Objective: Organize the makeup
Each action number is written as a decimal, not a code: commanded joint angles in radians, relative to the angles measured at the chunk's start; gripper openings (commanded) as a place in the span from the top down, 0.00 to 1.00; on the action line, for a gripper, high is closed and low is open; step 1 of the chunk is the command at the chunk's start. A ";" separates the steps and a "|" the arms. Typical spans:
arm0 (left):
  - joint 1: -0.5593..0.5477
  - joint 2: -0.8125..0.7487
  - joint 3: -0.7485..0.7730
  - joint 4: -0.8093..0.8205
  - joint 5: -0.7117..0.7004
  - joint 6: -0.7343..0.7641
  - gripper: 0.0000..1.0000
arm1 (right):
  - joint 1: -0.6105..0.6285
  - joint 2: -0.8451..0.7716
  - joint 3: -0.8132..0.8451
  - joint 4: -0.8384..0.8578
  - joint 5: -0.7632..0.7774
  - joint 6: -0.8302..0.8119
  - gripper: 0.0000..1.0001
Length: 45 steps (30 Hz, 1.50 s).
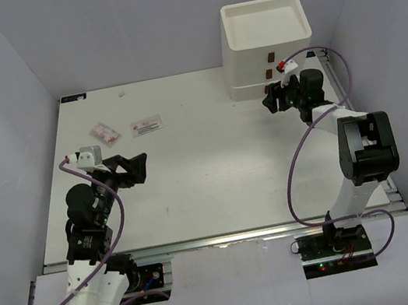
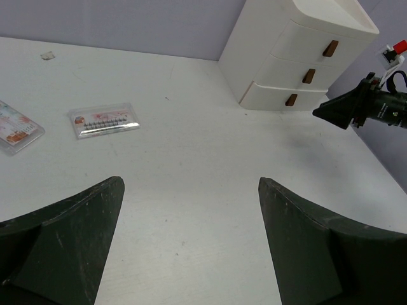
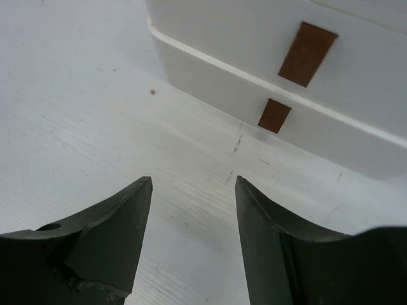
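Observation:
The makeup in view is two flat white packets with reddish marks, lying on the table at the back left: one point(image 1: 105, 133) point(image 2: 13, 130) and another point(image 1: 147, 125) point(image 2: 105, 120) to its right. My left gripper point(image 1: 140, 168) point(image 2: 191, 184) hovers open in front of them, with only bare table between its fingers. My right gripper point(image 1: 270, 101) point(image 3: 194, 181) is open and empty, low over the table just in front of the bottom drawer of the white drawer unit point(image 1: 263, 39) point(image 3: 267, 38).
The drawer unit point(image 2: 299, 63) stands at the back right with its three drawers shut and brown handles point(image 3: 275, 115) facing the arms. A tiny white scrap point(image 1: 122, 94) lies near the back edge. Grey walls enclose the table on three sides.

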 commanded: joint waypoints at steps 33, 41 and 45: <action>0.018 0.057 0.007 0.007 0.002 0.008 0.02 | -0.055 0.403 0.270 0.260 0.204 0.642 0.33; 0.018 0.069 0.006 0.007 0.003 0.007 0.02 | -0.051 0.430 0.286 0.268 0.208 0.646 0.45; 0.019 0.076 0.006 0.007 0.004 0.005 0.02 | -0.051 0.438 0.284 0.285 0.192 0.639 0.64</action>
